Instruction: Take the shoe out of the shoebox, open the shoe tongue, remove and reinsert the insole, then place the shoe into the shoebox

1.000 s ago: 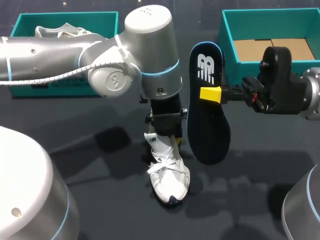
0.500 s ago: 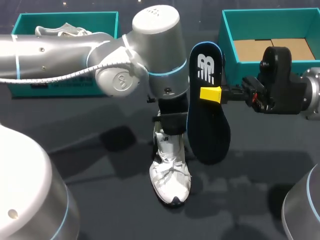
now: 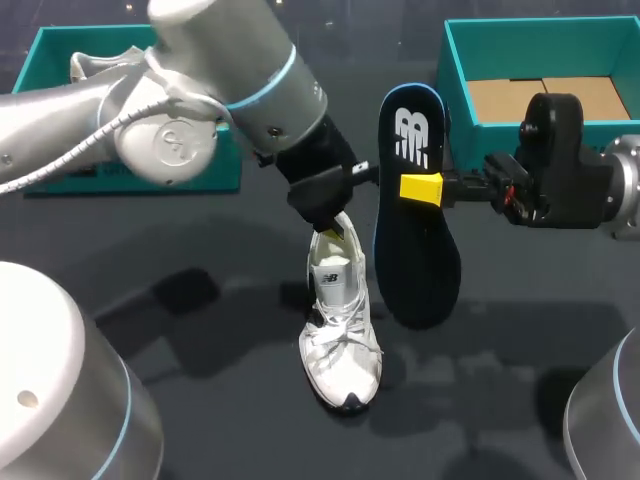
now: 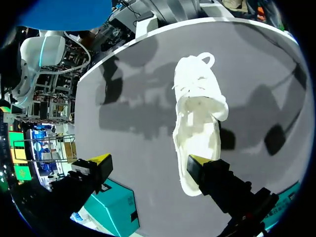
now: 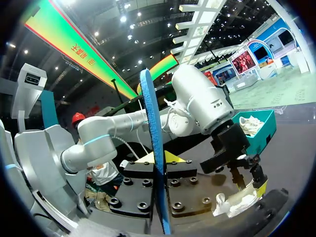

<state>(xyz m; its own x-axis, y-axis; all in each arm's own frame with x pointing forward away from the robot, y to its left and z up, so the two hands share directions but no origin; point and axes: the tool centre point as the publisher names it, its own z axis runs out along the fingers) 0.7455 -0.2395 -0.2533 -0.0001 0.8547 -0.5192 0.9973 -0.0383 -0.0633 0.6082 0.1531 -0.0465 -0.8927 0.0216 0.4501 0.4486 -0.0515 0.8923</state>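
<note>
A white shoe [image 3: 341, 340] lies on the dark table, toe toward the front edge, its tongue pulled up. My left gripper [image 3: 333, 212] hangs just above its heel, fingers wide apart. In the left wrist view that gripper [image 4: 148, 163] is open, and the shoe [image 4: 197, 123] lies ahead of one finger, untouched. The dark blue insole [image 3: 415, 215] hangs upright to the right of the shoe, with my right gripper [image 3: 421, 187] shut on it. In the right wrist view the insole [image 5: 153, 148] shows edge-on between the shut fingers [image 5: 174, 157], with the shoe [image 5: 239, 201] beyond.
A teal shoebox [image 3: 455, 75] with a cardboard floor stands at the back right, behind my right arm. Another teal box [image 3: 205, 40] at the back left holds a second white shoe [image 3: 120, 62]. My left arm crosses in front of that box.
My left gripper has opened and let go of the shoe, then lifted up and back off the heel. The shoe shifted slightly and now lies free. The right arm and insole have not moved.
</note>
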